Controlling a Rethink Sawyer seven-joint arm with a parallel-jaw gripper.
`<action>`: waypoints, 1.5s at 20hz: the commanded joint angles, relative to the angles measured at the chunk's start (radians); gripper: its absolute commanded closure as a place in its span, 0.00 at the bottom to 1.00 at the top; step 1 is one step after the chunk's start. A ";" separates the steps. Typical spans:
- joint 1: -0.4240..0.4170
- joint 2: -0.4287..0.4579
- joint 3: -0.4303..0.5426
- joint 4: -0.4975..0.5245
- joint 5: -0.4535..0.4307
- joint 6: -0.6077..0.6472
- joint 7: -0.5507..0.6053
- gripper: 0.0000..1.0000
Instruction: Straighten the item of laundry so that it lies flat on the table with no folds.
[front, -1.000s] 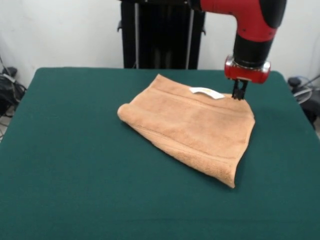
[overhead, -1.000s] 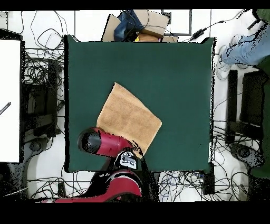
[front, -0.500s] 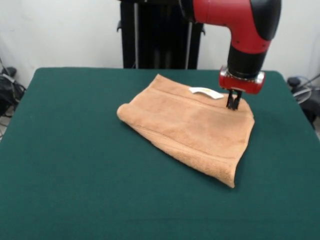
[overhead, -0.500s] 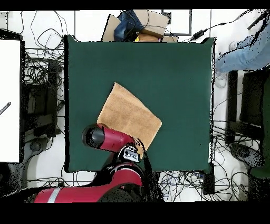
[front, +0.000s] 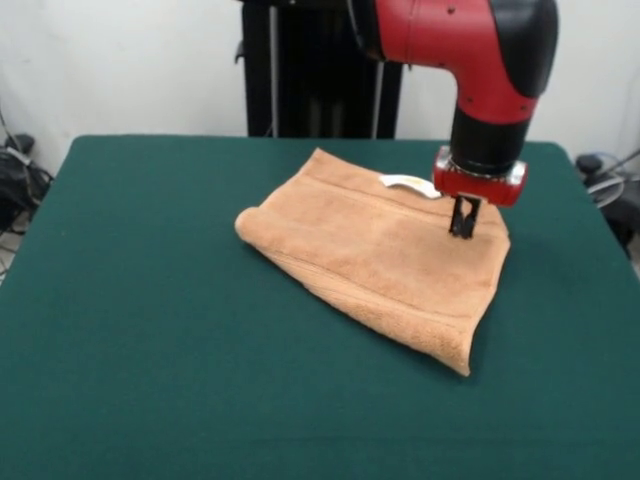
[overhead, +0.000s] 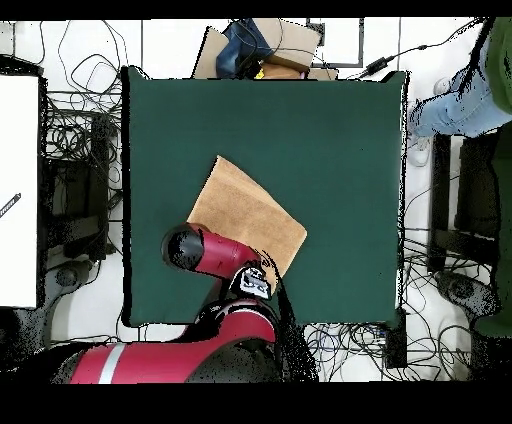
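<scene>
The tan towel (front: 380, 250) lies folded over on the dark green table (front: 150, 330), with a thick rolled edge along its near side and a white tag (front: 410, 184) on its far edge. In the overhead view the towel (overhead: 250, 215) is a tilted quadrilateral on the table (overhead: 330, 130). My gripper (front: 463, 226) points straight down over the towel's far right corner, tips at or just above the cloth, with a narrow gap between the fingers and nothing in them. In the overhead view the red arm (overhead: 215, 252) hides the gripper.
The black pedestal (front: 320, 70) stands behind the table's far edge. A person's leg (overhead: 465, 100) shows at the overhead view's right edge. Cables and boxes (overhead: 265, 45) lie on the floor round the table.
The gripper has moved from just past the towel's far right corner to over the corner, leftward and nearer in the front view, and lower. The towel has not moved.
</scene>
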 joint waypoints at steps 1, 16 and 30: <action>-0.027 0.077 0.033 -0.100 0.020 0.006 0.160 1.00; 0.021 0.094 0.053 -0.061 0.018 -0.033 0.190 1.00; 0.168 0.025 0.049 0.010 0.117 -0.005 0.298 1.00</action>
